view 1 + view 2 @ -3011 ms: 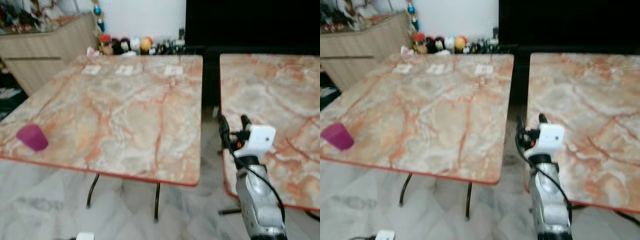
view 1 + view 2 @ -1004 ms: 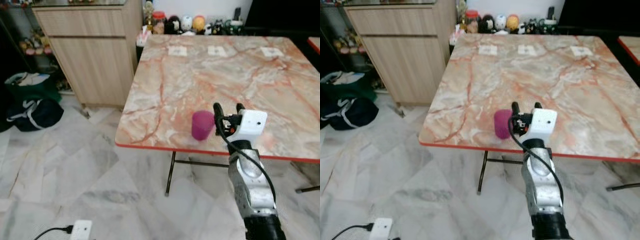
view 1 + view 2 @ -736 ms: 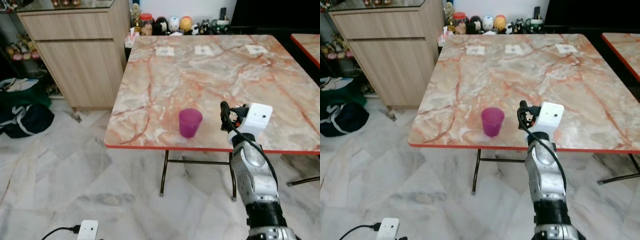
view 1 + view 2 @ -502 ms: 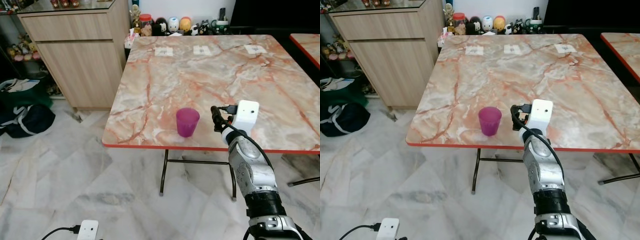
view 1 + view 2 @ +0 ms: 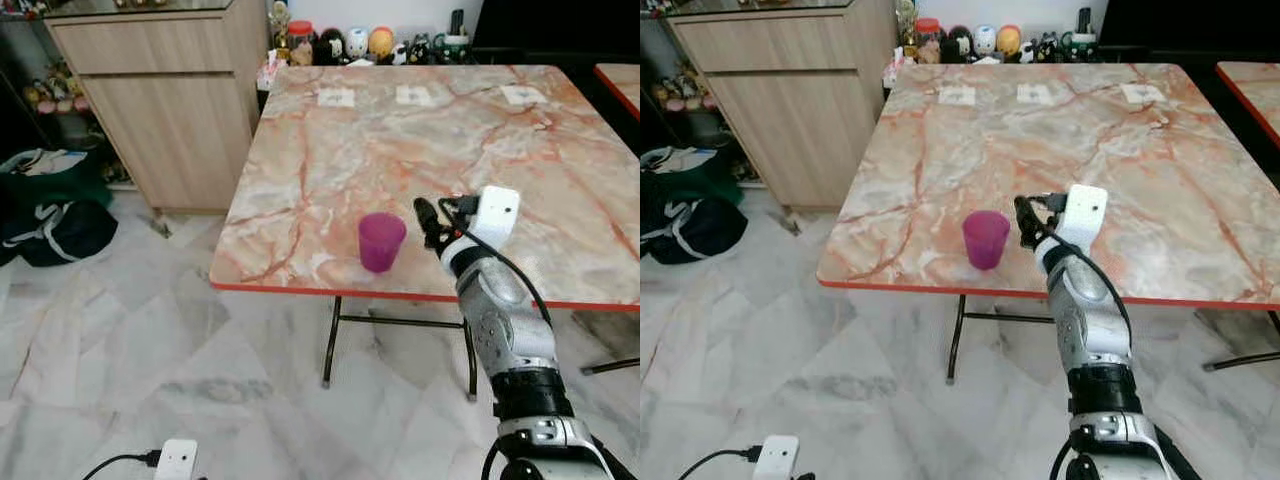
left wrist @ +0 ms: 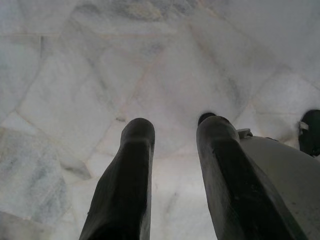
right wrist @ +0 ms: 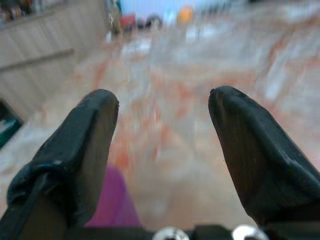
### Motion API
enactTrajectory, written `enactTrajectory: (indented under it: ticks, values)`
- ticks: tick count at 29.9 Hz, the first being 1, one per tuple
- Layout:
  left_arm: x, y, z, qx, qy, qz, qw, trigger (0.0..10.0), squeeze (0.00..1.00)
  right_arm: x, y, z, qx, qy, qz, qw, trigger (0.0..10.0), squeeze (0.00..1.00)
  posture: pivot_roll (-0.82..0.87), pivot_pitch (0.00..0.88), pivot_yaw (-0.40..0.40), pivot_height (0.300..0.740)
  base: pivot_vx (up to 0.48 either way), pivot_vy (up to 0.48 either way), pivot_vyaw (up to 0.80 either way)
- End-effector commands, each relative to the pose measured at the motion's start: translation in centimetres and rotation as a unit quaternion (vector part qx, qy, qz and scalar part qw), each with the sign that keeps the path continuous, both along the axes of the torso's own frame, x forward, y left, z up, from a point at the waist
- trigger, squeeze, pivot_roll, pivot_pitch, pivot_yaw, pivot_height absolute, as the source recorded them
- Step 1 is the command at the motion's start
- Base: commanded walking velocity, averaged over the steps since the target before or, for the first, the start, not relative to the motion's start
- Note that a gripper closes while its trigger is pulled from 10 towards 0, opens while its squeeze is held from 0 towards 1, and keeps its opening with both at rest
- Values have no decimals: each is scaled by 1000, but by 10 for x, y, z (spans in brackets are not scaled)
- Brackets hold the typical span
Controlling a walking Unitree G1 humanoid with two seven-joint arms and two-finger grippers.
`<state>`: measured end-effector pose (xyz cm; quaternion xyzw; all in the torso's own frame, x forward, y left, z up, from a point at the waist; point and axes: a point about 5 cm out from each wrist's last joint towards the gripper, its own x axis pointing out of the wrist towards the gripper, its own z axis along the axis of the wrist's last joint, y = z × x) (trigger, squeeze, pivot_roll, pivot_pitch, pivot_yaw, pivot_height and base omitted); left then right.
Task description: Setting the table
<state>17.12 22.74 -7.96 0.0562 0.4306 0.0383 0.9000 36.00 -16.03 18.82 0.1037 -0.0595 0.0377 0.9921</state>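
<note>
A translucent purple cup [image 5: 382, 241] stands upright near the front edge of the marble table [image 5: 480, 140]. My right gripper [image 5: 428, 220] hovers just to the right of the cup, at about its height, open with nothing between the fingers. In the right wrist view the cup [image 7: 112, 205] sits low beside one finger [image 7: 82, 145], outside the gap. My left gripper [image 6: 172, 125] hangs open over the marble floor.
A wooden cabinet [image 5: 170, 110] stands left of the table. Figurines [image 5: 350, 42] line the table's far edge, with three paper cards [image 5: 336, 97] in front of them. Dark bags [image 5: 50, 215] lie on the floor. A second table's corner [image 5: 620, 75] is at far right.
The camera has swung left from the two tables to the cup. In the last half second my right gripper has edged a little closer to the cup.
</note>
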Motion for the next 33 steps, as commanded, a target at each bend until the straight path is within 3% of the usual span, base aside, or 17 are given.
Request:
enactTrajectory:
  ticks: [1, 3, 5, 8, 11, 23, 33]
  values:
    - [-8, 1, -3, 0, 10, 6, 1000, 10000, 0, -6, 0, 13, -18, -51, -11, 998, 10000, 0, -50, 77, 18, 740, 0, 0, 0]
    - [-8, 0, -4, -5, 9, 4, 1000, 10000, 0, -20, 0, 26, -64, -125, -25, 990, 10000, 0, -49, 68, 16, 740, 0, 0, 0]
    - [-8, -1, -4, -5, 9, 4, 1000, 10000, 0, -25, 0, 22, -66, -126, -28, 989, 10000, 0, -47, 63, 14, 740, 0, 0, 0]
    - [-8, -3, -4, -6, 9, 3, 1000, 10000, 0, -34, -1, 4, -31, -104, -36, 993, 10000, 0, -47, 31, 13, 740, 0, 0, 0]
    - [-3, -5, -3, -8, 6, -6, 1000, 10000, 0, -39, 5, -8, -42, -89, -33, 995, 10000, 0, -52, 0, 16, 740, 0, 0, 0]
    - [9, -3, 3, -7, -8, -2, 1000, 10000, 0, -39, 9, -7, -33, -96, -41, 994, 10000, 0, -50, 0, 27, 740, 0, 0, 0]
    - [9, 1, 4, -2, -5, -5, 1000, 10000, 0, -40, 26, -8, -20, -96, -19, 995, 10000, 0, -32, 0, 42, 740, 76, 0, 0]
